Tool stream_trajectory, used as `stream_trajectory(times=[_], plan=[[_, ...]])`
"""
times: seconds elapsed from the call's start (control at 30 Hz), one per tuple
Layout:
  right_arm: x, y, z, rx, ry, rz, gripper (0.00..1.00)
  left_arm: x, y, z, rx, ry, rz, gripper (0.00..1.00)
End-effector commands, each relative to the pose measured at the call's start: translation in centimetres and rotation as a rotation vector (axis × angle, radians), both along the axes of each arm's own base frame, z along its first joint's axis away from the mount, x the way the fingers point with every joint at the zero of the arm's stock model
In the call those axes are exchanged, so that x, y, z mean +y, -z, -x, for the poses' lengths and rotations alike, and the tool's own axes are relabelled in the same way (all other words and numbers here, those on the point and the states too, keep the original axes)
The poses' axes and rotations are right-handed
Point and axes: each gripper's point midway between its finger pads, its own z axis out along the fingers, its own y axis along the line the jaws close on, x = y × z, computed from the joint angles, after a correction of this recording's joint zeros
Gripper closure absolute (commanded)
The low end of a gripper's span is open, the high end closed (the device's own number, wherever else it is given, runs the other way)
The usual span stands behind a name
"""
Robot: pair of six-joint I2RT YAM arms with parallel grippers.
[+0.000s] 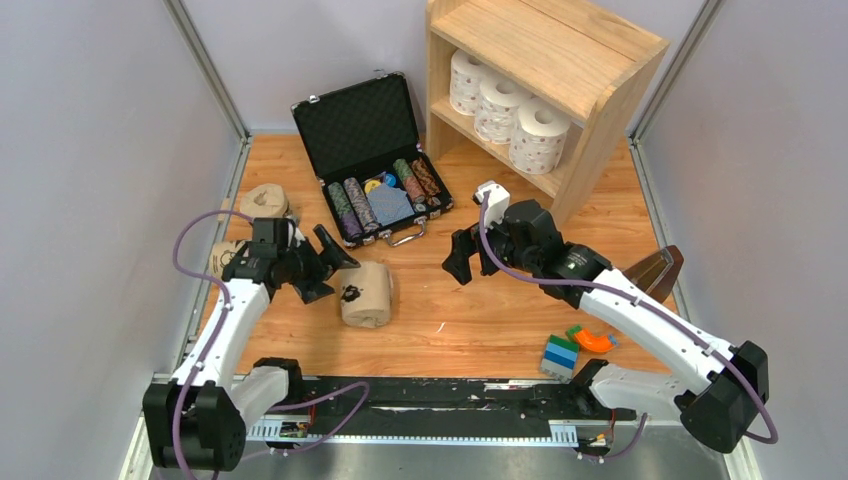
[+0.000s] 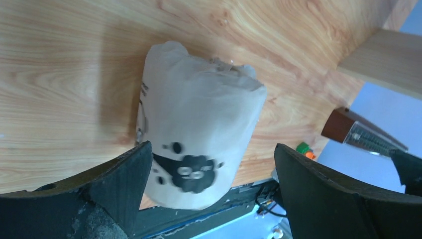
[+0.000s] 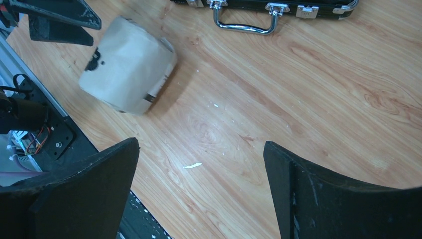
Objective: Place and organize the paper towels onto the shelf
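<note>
Three white paper towels (image 1: 500,108) stand in a row on the inner board of the light-wood shelf (image 1: 600,45) at the back right. A tan roll with black print (image 1: 367,293) lies on the table; it also shows in the left wrist view as a tan roll (image 2: 199,119) and in the right wrist view as a tan roll (image 3: 127,64). My left gripper (image 1: 328,270) is open just left of it, and in its own view the left gripper (image 2: 213,148) has the roll's end between the fingers without touching. Two more tan rolls (image 1: 265,200) (image 1: 222,255) sit at the far left. My right gripper (image 1: 468,258) hangs open over bare table, and the right gripper (image 3: 200,144) holds nothing.
An open black case with poker chips (image 1: 370,150) lies between the tan rolls and the shelf. Coloured toy blocks (image 1: 560,355) and an orange piece (image 1: 592,340) sit near the front right. A brown wedge-shaped object (image 1: 660,270) stands right of the right arm. A black rail (image 1: 430,400) runs along the near edge.
</note>
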Motion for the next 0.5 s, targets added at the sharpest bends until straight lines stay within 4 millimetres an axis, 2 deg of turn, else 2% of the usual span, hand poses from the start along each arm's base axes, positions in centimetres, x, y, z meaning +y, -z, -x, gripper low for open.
stream_trajectory(times=[0.0,0.2,0.37,0.47], plan=[[0.9,-1.3,-0.2,-0.009,-0.014,-0.060,0.01,-1.4,-1.1,-0.6,-0.039,0.029,0.003,0.00],[0.9,-0.6,-0.1,0.023,-0.006,-0.049,0.02,-1.0,-0.4,0.6,-0.023,0.115,-0.104,0.00],[1.6,-0.4,-0.1,0.067,-0.005,-0.062,0.02,-2.7,-0.1,0.9,-0.044,0.182,-0.097,0.00],[2.1,-0.4,-0.1,0.093,-0.013,-0.076,0.02,-3.7,0.8,1.0,-0.035,0.210,-0.092,0.00]])
